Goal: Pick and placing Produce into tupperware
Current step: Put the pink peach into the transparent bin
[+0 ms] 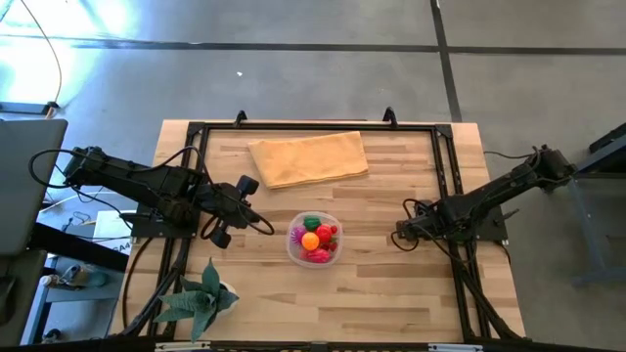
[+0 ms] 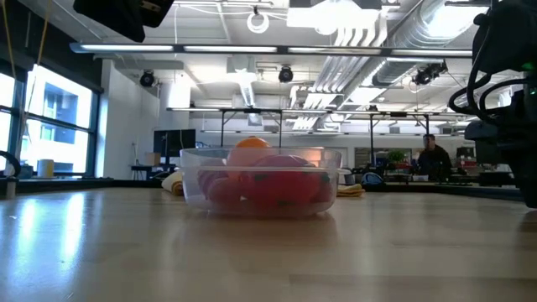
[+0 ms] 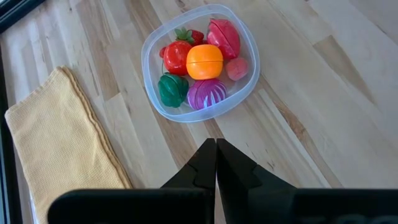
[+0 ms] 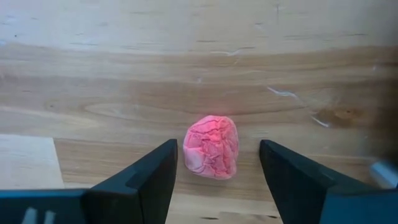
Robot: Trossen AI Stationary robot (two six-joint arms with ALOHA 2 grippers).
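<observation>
The clear round tupperware (image 1: 291, 244) (image 3: 147, 74) (image 2: 191, 186) stands on its base at the table's middle. It holds several produce pieces: red, orange (image 3: 204, 61), green (image 3: 171, 89) and magenta ones. One more pink, wrinkled piece (image 4: 211, 147) lies on the bare wood to the container's right. My right gripper (image 4: 217, 167) (image 1: 400, 236) is low over it and open, one finger on each side of the piece without touching it. My left gripper (image 3: 216, 152) (image 1: 266, 227) is shut and empty, just left of the container.
A folded tan cloth (image 1: 308, 157) lies toward the far edge, behind the container. A green spiky plant (image 1: 201, 298) stands at the near left corner. Bare wood lies between the container and the near edge. A person (image 2: 434, 155) is in the room far behind the table.
</observation>
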